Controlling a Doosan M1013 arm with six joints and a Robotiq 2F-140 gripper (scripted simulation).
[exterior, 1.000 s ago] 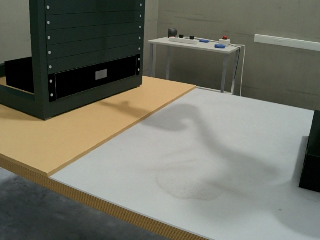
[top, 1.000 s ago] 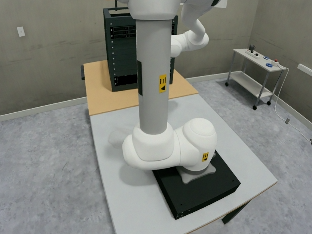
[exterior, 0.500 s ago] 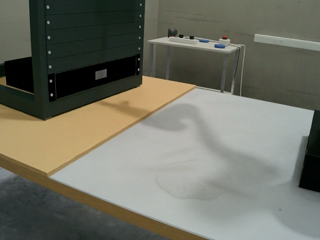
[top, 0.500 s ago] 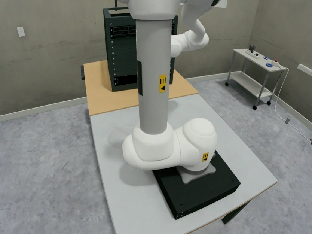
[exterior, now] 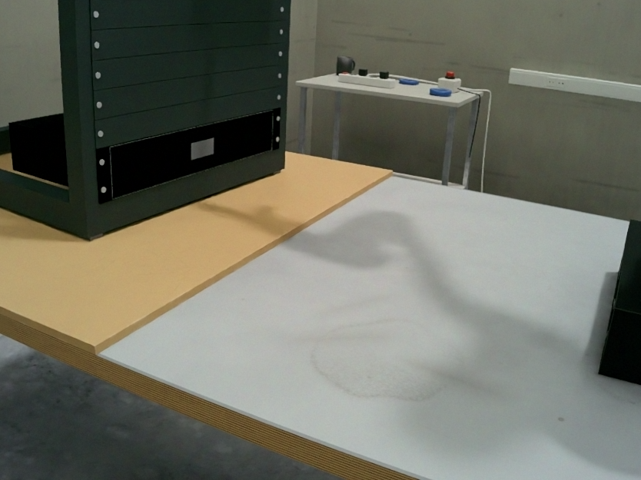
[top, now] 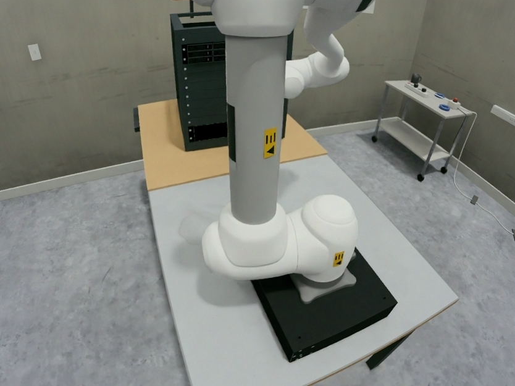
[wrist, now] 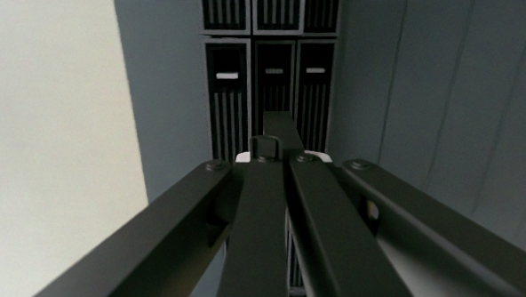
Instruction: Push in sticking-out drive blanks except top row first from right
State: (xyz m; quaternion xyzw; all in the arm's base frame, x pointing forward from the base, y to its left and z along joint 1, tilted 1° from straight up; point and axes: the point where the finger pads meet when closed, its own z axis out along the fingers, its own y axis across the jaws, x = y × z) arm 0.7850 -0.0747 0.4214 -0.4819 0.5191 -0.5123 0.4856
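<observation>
Gripper [wrist: 275, 148], fingers pinched together on nothing, noses just short of a drive blank [wrist: 274, 84] at 12 o'clock on the rack [top: 176, 72]; how many blanks remain proud is unclear from this close view.

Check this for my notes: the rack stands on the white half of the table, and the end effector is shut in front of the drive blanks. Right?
Not quite. The rack stands on the tan wooden board, not the white half; the exterior view shows it. The rest holds: the end effector is shut in front of the drive blanks.
</observation>
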